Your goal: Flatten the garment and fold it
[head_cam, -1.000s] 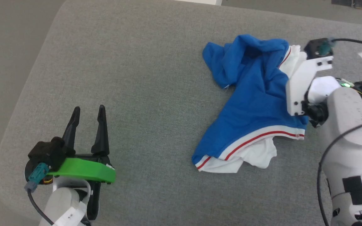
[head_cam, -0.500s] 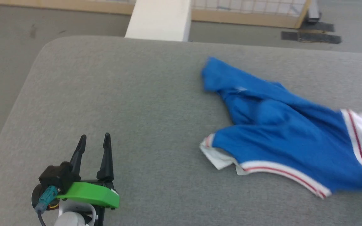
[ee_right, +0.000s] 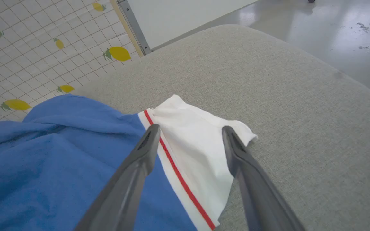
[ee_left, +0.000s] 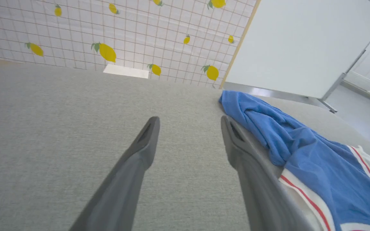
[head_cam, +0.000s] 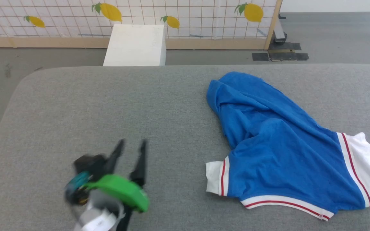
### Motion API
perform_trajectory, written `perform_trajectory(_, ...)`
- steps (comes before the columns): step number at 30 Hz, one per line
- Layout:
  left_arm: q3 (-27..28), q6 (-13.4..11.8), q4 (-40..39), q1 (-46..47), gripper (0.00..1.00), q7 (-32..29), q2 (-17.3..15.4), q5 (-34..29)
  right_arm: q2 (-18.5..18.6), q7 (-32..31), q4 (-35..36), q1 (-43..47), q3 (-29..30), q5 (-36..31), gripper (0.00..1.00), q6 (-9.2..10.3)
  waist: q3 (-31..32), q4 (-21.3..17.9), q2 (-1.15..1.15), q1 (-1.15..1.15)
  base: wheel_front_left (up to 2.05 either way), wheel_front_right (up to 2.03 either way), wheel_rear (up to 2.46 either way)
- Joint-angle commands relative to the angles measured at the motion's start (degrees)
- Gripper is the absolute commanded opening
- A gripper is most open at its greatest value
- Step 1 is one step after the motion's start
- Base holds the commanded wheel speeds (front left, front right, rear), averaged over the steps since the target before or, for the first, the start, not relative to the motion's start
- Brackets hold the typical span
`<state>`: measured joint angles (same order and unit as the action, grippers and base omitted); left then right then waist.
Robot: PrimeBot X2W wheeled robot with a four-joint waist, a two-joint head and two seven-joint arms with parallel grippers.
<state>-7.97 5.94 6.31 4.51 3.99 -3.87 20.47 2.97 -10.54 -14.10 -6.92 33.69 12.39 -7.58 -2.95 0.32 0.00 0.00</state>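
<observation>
Bare cushion [head_cam: 75, 106] left, garment [head_cam: 278, 150] blocking right

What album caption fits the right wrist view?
Open right end effector above the white sleeve of the rumpled blue garment on a grey padded surface.

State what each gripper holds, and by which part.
Nothing is held. The left gripper is open beside the shirt; the right gripper is open over its white sleeve.
</observation>
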Motion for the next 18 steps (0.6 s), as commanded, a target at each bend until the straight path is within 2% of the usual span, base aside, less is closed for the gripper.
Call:
perform_trajectory(1,-1.76,0.24,-0.42,2.82,1.00,-2.53,0.51,0.93,-0.08,0.69,-0.38,1.10,-1.02,0.74,1.00,0.09,-0.60,-0.72,0.00,0.00,0.00,0.00,0.00)
perform_trajectory(5,-9.97,0.24,1.66,9.55,1.00,-17.37,0.83,2.65,-0.08,1.57,-1.44,1.91,-4.18,1.46,1.00,0.09,-2.25,-2.70,0.00,0.00,0.00,0.00,0.00)
perform_trajectory(9,-16.49,-0.10,5.78,16.06,1.00,-30.72,0.81,0.49,-0.09,2.25,-1.96,1.26,-6.42,1.93,1.00,0.09,-4.37,-5.04,0.00,0.00,0.00,0.00,0.00)
perform_trajectory(13,-21.00,0.35,10.47,20.72,1.00,-36.03,-0.04,-3.03,-0.09,3.00,-2.85,0.37,-8.16,2.76,1.00,0.09,-6.95,-7.53,0.00,0.00,0.00,0.00,0.00)
perform_trajectory(18,-24.07,0.53,15.66,22.54,1.00,-38.39,-1.76,-5.85,-0.09,4.69,-4.53,-0.04,-9.39,3.49,1.00,0.09,-9.21,-9.99,0.00,0.00,0.00,0.00,0.00)
